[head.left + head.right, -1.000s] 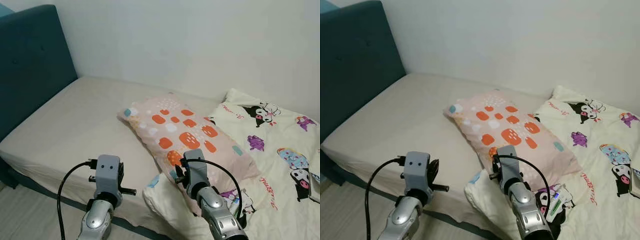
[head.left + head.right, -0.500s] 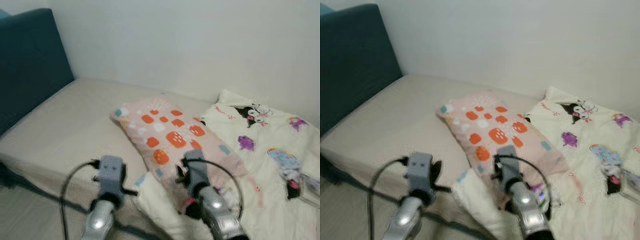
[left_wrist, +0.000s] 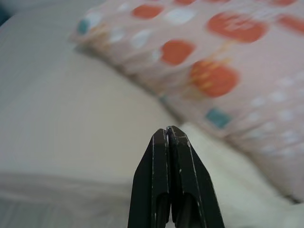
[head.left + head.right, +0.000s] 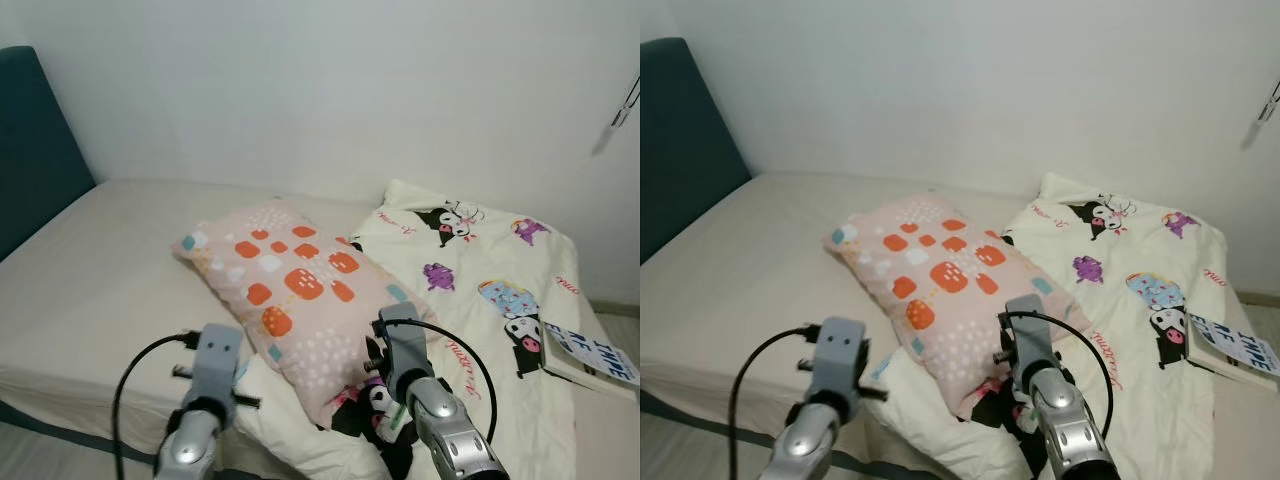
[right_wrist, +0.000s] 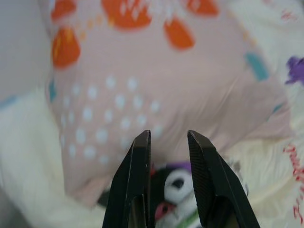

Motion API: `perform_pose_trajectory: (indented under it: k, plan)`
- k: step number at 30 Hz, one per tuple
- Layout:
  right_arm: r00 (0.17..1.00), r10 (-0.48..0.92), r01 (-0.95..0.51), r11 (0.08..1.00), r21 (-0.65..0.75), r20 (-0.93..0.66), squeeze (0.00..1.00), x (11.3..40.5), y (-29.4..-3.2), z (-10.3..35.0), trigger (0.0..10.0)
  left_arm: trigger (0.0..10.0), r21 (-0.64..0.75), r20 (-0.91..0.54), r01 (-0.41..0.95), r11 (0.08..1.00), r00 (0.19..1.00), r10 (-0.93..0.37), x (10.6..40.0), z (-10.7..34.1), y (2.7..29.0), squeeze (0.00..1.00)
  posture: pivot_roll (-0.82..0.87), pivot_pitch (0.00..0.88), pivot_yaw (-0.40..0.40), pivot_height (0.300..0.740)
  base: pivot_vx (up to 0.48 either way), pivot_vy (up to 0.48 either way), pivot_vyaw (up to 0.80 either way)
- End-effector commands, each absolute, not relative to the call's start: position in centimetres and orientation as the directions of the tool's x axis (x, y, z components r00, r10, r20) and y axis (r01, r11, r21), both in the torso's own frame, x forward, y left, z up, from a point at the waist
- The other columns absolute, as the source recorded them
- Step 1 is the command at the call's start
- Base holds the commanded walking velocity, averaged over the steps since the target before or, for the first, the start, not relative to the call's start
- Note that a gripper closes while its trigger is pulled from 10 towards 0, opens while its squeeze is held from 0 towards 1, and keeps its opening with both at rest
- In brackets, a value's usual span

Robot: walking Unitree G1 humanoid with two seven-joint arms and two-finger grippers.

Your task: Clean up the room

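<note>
Your right gripper (image 5: pixel 167 142), jaws apart, sits nearest the pillow (image 5: pixel 156 85), dead ahead, long axis in line with them; left gripper (image 3: pixel 167 135) is together.

home bedroom, bed (image 4: pixel 90 280) with teal headboard (image 4: pixel 30 150), patterned pillow (image 4: pixel 300 290), cartoon quilt (image 4: pixel 490 300)

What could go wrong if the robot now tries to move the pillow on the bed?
1. The pillow lies partly on the cartoon-print quilt, so the open right gripper, aimed at its lower edge, might pinch quilt fabric too and drag both.
2. The left gripper is shut and would need to open before helping.
3. A book rests on the quilt's right edge; tugging the quilt could make it slide off.
</note>
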State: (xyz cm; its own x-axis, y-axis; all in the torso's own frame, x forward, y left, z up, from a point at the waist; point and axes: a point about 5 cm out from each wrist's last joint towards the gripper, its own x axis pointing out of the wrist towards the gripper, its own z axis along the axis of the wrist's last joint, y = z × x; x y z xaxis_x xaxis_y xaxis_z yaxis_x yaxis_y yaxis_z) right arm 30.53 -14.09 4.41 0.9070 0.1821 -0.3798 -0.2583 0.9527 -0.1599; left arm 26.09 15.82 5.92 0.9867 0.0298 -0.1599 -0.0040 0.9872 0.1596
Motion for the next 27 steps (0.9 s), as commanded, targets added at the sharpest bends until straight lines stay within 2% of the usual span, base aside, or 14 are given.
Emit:
perform_pose_trajectory:
  k: [1, 9, 12, 16, 27]
  plan:
    - [0.881, 0.17, -0.27, 0.947, -0.174, -0.441, 0.0, 29.9, -14.3, 3.2, 10.0, 10.0, 0.179, -0.204, 0.01, 0.984, 0.979, 0.027, 25.5, 5.0, 16.2, 0.0, -0.06, 0.11, -0.017, 0.74, 0.0, 0.0, 0.0]
    - [0.858, 0.157, -0.286, 0.937, -0.202, -0.489, 0.0, 29.4, -14.3, 2.2, 10.0, 10.0, 0.154, -0.209, 0.021, 0.988, 0.978, 0.011, 25.0, 4.8, 16.5, 0.0, -0.05, 0.115, -0.02, 0.74, 0.0, 0.0, 0.0]
    - [0.85, 0.188, -0.314, 0.931, -0.187, -0.492, 0.0, 29.4, -13.9, 2.3, 10.0, 10.0, 0.132, -0.176, 0.103, 0.986, 0.981, -0.079, 24.4, 4.8, 15.3, 0.0, -0.05, 0.12, -0.029, 0.725, 0.0, 0.0, 0.0]
    - [0.848, 0.19, -0.316, 0.931, -0.184, -0.496, 0.0, 29.5, -13.9, 2.3, 10.0, 10.0, 0.15, -0.175, 0.154, 0.977, 0.976, -0.127, 24.2, 4.9, 14.7, 0.0, -0.06, 0.123, -0.029, 0.71, 0.0, 0.0, 0.0]
    - [0.838, 0.197, -0.323, 0.931, -0.171, -0.508, 0.0, 29.3, -13.9, 2.2, 10.0, 10.0, 0.151, -0.155, 0.181, 0.972, 0.975, -0.157, 24.6, 5.3, 14.1, 0.0, -0.06, 0.127, -0.028, 0.675, 0.0, 0.0, 0.0]
